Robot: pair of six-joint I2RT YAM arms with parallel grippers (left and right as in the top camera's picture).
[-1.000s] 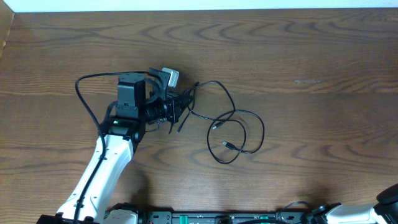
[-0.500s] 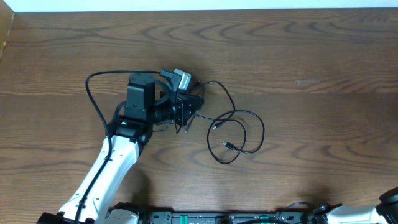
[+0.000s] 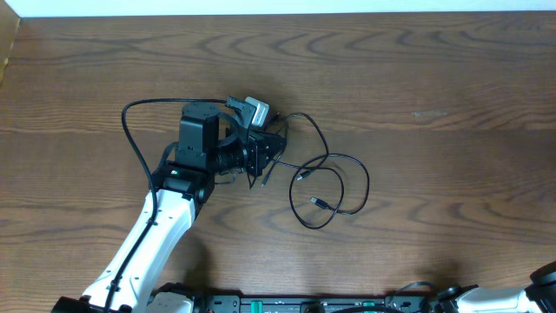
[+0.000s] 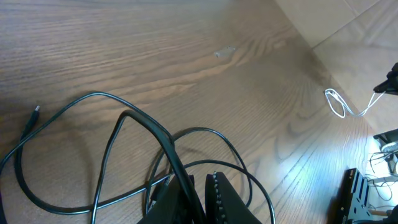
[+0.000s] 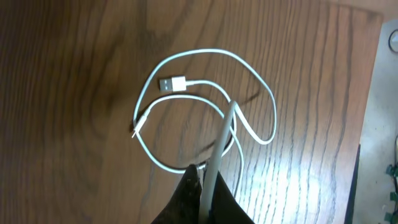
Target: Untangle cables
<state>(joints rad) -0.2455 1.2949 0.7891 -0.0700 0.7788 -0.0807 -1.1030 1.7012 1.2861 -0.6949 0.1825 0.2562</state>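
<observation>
Separation step, judged nearly complete. Left tool (image 4: 198,186) pinched shut on black cable (image 3: 328,158), loops mid-frame overhead on counter (image 3: 434,69). Right tool (image 5: 200,175) clamped on white cable (image 5: 169,83), well apart. Next: release, lay straight.

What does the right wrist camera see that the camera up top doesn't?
Only the right wrist view shows the thin white cable with its flat plug, pinched in the right tool. Only the overhead view shows the thin black cable in loose loops and the left tool closed on it. Both show the brown wooden table.
</observation>
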